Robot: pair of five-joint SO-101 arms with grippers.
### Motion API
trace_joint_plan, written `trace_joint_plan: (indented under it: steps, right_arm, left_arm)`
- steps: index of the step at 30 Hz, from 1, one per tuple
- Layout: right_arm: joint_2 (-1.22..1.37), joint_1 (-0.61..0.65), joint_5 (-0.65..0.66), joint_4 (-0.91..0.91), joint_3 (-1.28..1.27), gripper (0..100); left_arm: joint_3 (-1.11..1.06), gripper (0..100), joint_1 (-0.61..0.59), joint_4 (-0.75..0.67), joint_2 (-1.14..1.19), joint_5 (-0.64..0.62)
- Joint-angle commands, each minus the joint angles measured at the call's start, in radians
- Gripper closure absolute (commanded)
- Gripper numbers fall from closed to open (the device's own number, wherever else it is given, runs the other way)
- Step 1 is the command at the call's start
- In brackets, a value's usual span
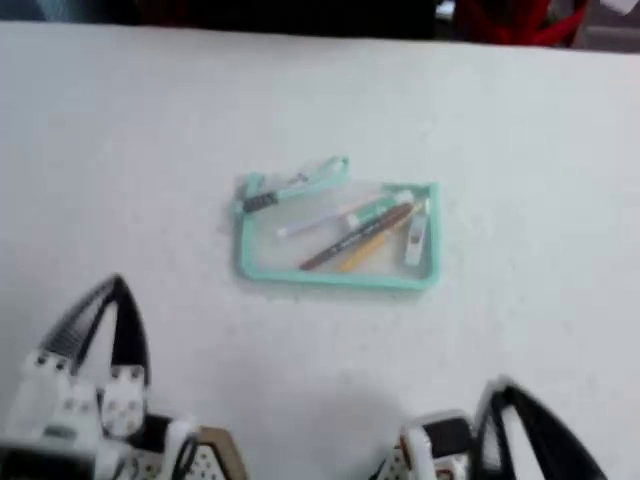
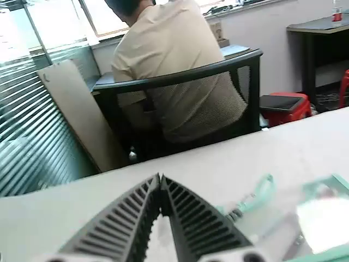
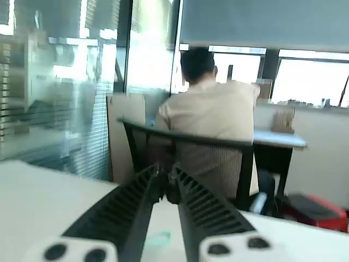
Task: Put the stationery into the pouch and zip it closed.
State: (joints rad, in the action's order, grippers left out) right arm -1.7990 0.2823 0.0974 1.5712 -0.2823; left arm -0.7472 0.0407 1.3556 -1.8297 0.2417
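Note:
A clear pouch with a mint-green border [image 1: 336, 236] lies flat in the middle of the white table, several pens and a small white item inside it. Its zip pull and a green loop [image 1: 318, 176] stick out at the top left edge. In the left wrist view the pouch [image 2: 322, 213] and the loop [image 2: 257, 192] lie to the right of the fingers. My left gripper [image 1: 117, 285] [image 2: 160, 177] is shut and empty, near the table's front left. My right gripper [image 1: 500, 386] [image 3: 164, 173] is shut and empty at the front right.
The white table [image 1: 520, 130] spreads bare around the pouch on every side. Beyond its far edge stand a black mesh office chair [image 2: 180, 103] and a red object [image 1: 510, 22].

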Motion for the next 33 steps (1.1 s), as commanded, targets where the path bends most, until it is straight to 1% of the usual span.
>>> trace_joint_plan:
  steps: [1, 4, 8, 14, 16, 19, 21, 24, 27, 29, 33]
  right_arm:
    - [0.031, -0.047, 0.002, -0.101, -0.206, 98.1]
    - [0.031, -0.122, 0.002, -0.183, -0.305, 98.1]
    - [0.031, -0.186, 0.003, -0.259, -0.414, 98.1]
    - [0.031, -0.234, 0.003, -0.397, -0.677, 98.1]
    - [0.031, -0.257, 0.003, -0.460, -0.793, 98.1]
    - [0.031, -0.305, 0.002, -0.579, -0.974, 98.1]
    - [0.031, -0.328, 0.000, -0.674, -1.097, 98.1]
    - [0.031, -0.352, 0.002, -0.794, -1.257, 98.0]
    - [0.031, -0.346, 0.002, -0.868, -1.382, 94.3]
    - [0.047, -0.354, 0.002, -0.855, -1.412, 91.9]
    - [0.061, -0.346, 0.002, -0.673, -1.412, 90.0]
  left_arm:
    - [-0.264, 97, -0.114, -0.235, 0.001, 0.009]
    - [-0.466, 97, -0.174, -0.388, 0.001, 0.009]
    - [-0.686, 97, -0.180, -0.529, 0.001, 0.009]
    - [-0.887, 97, -0.179, -0.641, 0.001, 0.008]
    - [-0.945, 94, -0.179, -0.658, 0.001, 0.000]
    - [-0.945, 89, -0.186, -0.629, 0.005, -0.109]
    - [-0.945, 88, -0.185, -0.600, 0.012, -0.150]
    - [-0.945, 88, -0.180, -0.549, 0.010, -0.126]
    - [-0.945, 88, -0.185, -0.506, 0.010, -0.118]
    - [-0.945, 88, -0.180, -0.480, 0.010, -0.127]
    - [-0.945, 88, -0.186, -0.404, 0.010, -0.163]
